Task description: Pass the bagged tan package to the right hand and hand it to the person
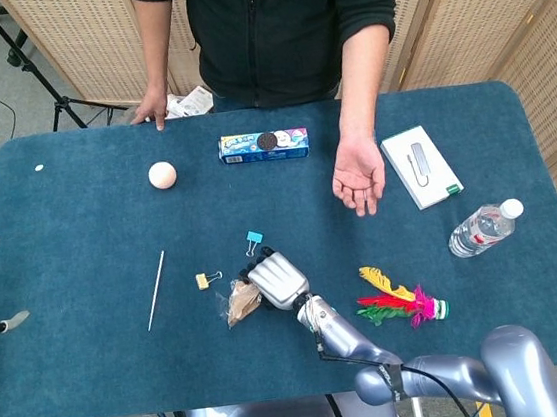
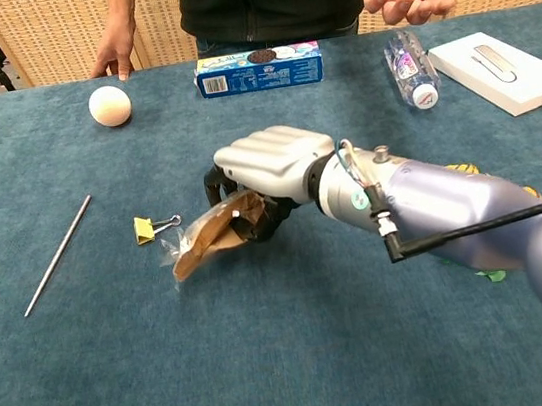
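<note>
1. Right robot hand point(image 2: 271, 168): fingers curled around the bagged tan package point(image 2: 208, 242), gripping its right end; package tilted, lifted partly off the blue bench point(image 1: 96, 370).
2. Yellow binder clip point(image 2: 143, 228): just left of the package.
3. Teal binder clip point(image 1: 254, 238): just beyond the hand.
4. Thin rod point(image 1: 156, 289): further left.
5. Person's open palm point(image 1: 358, 184): well beyond, facing up.
6. Left robot hand: at the far left edge, open and raised.
</note>
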`<state>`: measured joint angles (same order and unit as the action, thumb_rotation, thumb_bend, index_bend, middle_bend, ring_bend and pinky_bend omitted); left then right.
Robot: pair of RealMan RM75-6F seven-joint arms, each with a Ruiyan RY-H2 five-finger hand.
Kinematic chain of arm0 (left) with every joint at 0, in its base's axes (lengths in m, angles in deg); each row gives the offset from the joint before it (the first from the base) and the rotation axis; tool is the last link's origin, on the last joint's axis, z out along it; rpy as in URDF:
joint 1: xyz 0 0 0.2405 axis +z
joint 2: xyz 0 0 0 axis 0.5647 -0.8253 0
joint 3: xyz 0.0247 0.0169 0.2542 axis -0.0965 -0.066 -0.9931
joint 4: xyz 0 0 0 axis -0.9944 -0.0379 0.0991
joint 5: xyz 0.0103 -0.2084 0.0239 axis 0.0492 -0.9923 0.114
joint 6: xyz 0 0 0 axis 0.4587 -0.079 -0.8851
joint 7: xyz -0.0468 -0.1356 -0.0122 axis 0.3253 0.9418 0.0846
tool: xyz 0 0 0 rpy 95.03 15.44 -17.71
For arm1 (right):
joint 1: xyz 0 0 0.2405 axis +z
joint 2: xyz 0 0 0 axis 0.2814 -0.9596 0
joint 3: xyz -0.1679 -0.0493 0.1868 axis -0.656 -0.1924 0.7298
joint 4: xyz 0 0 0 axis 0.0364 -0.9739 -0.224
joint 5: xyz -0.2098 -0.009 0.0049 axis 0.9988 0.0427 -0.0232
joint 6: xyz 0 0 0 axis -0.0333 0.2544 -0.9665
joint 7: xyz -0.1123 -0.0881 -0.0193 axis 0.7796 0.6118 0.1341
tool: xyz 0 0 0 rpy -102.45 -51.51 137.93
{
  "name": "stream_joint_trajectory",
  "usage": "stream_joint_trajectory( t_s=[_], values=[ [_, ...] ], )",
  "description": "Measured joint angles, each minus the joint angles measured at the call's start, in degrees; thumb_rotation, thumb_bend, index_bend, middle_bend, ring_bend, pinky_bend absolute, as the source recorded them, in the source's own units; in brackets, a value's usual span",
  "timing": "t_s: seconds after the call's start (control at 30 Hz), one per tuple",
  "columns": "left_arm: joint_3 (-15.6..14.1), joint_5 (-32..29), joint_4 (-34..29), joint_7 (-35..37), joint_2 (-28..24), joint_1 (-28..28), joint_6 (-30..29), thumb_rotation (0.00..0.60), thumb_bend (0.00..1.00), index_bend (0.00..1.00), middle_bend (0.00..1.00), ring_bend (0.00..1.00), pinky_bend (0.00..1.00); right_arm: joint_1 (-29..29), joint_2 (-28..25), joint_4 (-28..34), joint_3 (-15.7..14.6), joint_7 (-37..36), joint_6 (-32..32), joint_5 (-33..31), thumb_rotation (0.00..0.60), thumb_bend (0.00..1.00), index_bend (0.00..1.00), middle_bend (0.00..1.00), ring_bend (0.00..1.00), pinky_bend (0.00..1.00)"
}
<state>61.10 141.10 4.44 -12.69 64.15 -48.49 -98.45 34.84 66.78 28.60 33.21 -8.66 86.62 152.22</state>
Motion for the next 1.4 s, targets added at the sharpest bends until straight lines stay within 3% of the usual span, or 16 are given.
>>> stream_joint_trajectory(
  t_s=[0.33,0.6,0.77,1.03,1.1,1.17,1.23,1.4],
  values=[
    [0.3,0.4,-0.9,0.4,-1.0,1.1,-2.4,0.600,0.00,0.00,0.00,0.00,0.00,-3.9,-10.3,14.1,-0.7,-3.9,9.9,9.4,0.600,0.65,0.55,0.59,0.46,0.25],
    [0.7,0.5,-2.3,1.2,-3.0,2.2,-4.3,0.600,0.00,0.00,0.00,0.00,0.00,-7.5,-22.6,22.9,2.3,-5.9,16.4,13.2,0.600,0.65,0.55,0.60,0.46,0.27],
    [0.4,0.5,-3.3,0.3,-3.5,2.1,-3.1,0.600,0.00,0.00,0.00,0.00,0.00,-9.0,-28.4,23.3,6.0,-7.4,18.5,12.0,0.600,0.66,0.55,0.60,0.47,0.27],
    [0.6,-0.1,-4.1,-0.5,-3.7,1.8,-2.1,0.600,0.00,0.00,0.00,0.00,0.00,-9.8,-29.4,15.7,6.3,-9.0,18.8,9.8,0.600,0.67,0.55,0.59,0.47,0.27],
    [0.6,-0.1,-4.1,-0.6,-3.7,1.8,-2.1,0.600,0.00,0.00,0.00,0.00,0.00,-9.9,-29.1,13.5,6.0,-9.4,18.7,9.4,0.600,0.58,0.47,0.48,0.41,0.27],
    [0.7,-0.2,-4.1,-0.8,-3.7,1.8,-2.1,0.600,0.00,0.00,0.00,0.00,0.00,-10.1,-28.8,11.3,5.4,-9.1,18.3,8.6,0.600,0.36,0.17,0.18,0.17,0.23],
    [0.7,-0.3,-4.1,-0.8,-3.7,1.8,-1.9,0.600,0.00,0.00,0.00,0.00,0.00,-10.2,-29.0,10.5,5.1,-8.2,17.5,6.8,0.600,0.26,0.01,0.02,0.02,0.16],
    [0.7,-0.2,-4.2,-0.7,-3.7,1.8,-1.8,0.600,0.00,0.00,0.00,0.00,0.00,-10.6,-30.3,12.0,5.3,-3.4,16.8,0.6,0.600,0.26,0.00,0.00,0.00,0.11]
  ],
)
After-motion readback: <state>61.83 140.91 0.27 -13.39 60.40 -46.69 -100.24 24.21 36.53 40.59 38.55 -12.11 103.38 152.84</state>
